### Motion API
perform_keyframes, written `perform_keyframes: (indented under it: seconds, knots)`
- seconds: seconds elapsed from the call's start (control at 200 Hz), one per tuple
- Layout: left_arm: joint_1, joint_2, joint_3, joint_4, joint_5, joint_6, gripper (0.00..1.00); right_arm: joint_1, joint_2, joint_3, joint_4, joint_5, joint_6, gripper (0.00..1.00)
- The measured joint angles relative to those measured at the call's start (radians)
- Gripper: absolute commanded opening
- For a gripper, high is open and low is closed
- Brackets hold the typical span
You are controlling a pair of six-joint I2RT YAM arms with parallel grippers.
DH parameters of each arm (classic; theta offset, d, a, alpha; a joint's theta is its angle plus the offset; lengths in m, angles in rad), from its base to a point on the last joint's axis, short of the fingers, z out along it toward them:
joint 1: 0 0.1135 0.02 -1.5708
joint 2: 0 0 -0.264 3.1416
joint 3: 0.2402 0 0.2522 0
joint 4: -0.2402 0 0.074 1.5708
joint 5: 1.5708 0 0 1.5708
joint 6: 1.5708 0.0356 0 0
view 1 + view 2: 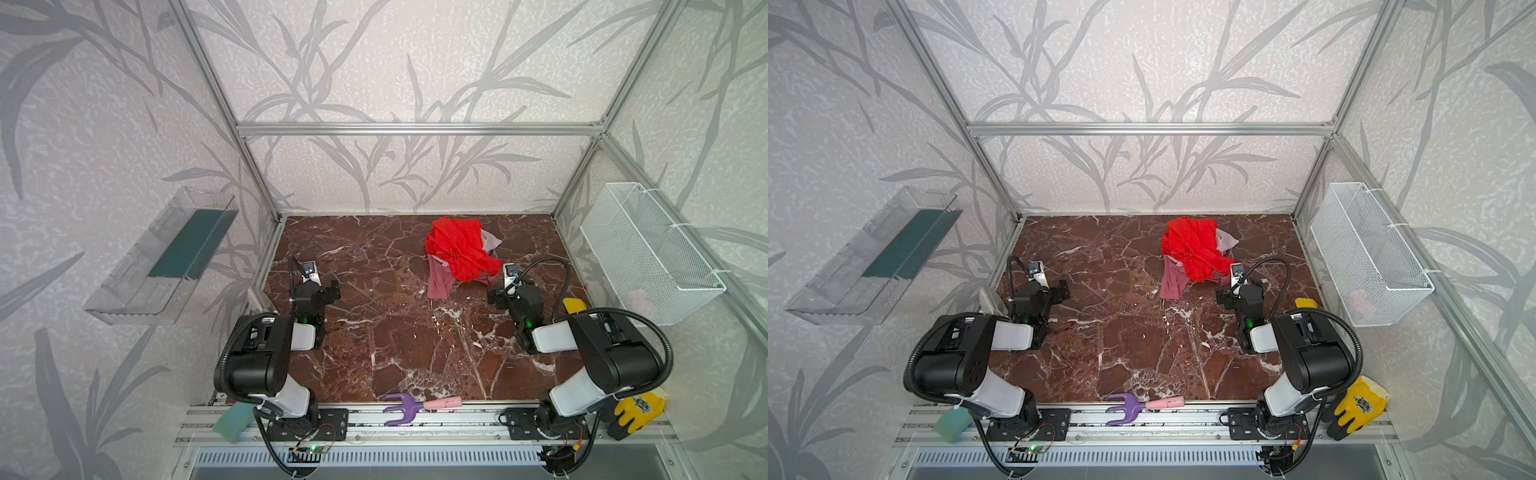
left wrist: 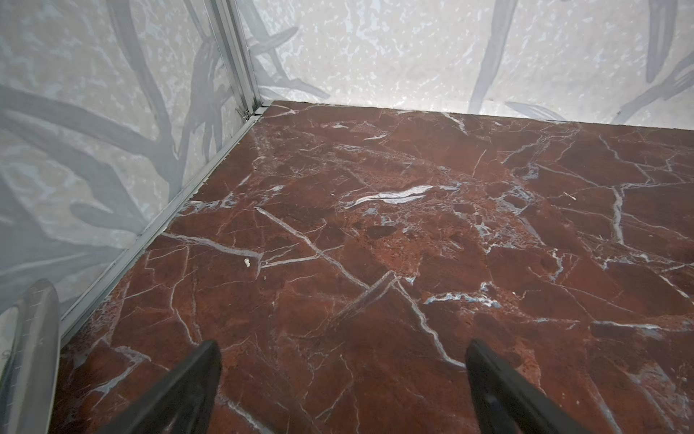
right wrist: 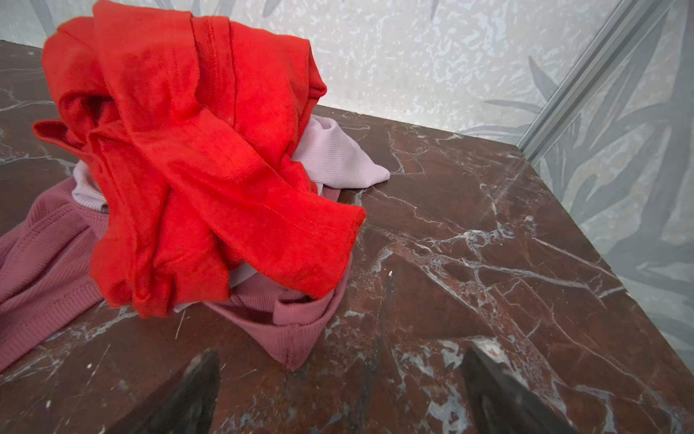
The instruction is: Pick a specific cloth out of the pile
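Pile [image 1: 460, 252]: red cloth over pink and lilac ones, at the far side of the table [image 1: 374, 332], right of centre.
Right gripper [image 3: 341, 353]: jaws wide, empty, just beside the pile, not touching.
Left gripper [image 2: 341, 344]: jaws wide, empty, over bare table, well apart from the pile.

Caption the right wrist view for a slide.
Right gripper, fingers open, faces the pile: red cloth heaped over dusty-pink cloth and pale lilac cloth on marble tabletop.
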State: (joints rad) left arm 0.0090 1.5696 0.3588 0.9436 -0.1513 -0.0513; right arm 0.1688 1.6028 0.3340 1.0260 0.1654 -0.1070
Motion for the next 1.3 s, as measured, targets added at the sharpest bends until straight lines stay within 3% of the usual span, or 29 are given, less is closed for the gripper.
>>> perform_keyframes:
  seconds: [1.1,1.24,1.3]
  knots:
    - [0.0,0.0,0.0,0.0,0.0,0.0,0.99,-0.006,0.0,0.002,-0.008,-0.01,0.003,0.99]
    - [0.0,0.0,0.0,0.0,0.001,0.005,0.76,-0.037,0.0,0.016,-0.024,-0.037,0.011,0.99]
    - [-0.003,-0.008,0.0,-0.005,-0.017,0.008,0.73,-0.035,-0.008,0.016,-0.034,-0.03,0.012,0.99]
